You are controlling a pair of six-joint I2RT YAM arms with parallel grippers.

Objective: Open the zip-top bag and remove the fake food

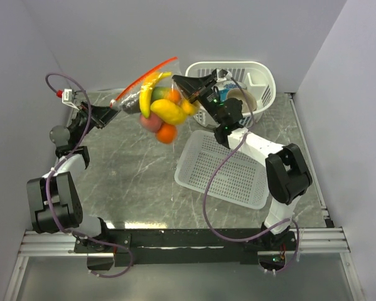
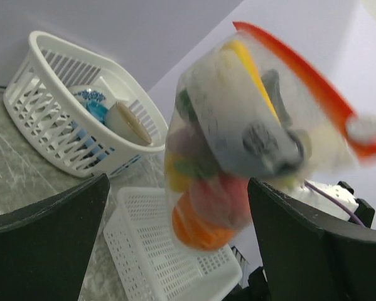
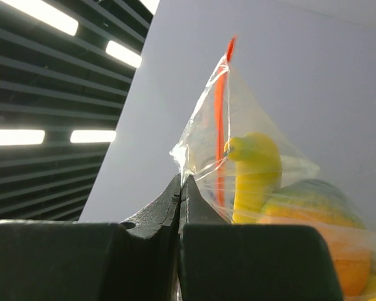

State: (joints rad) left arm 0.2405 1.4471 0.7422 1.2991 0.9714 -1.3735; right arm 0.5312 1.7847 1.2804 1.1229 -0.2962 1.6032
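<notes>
- The right end effector (image 3: 180,185) was clenched on a fold of the zip-top bag (image 1: 155,93), holding it in the air above the far part of the counter (image 1: 137,179).
- The fake food (image 1: 166,116) hung inside the bag, with the red zipper strip uppermost.
- The left end effector (image 1: 112,108) stood released, jaws spread wide, near the bag.

The left arm rises from its base and bends inward, its end effector (image 1: 112,111) held high with both jaws spread wide. The right arm stretches forward and leftward, its end effector (image 3: 180,188) pinched tight on an edge of the zip-top bag (image 1: 151,103).
</notes>
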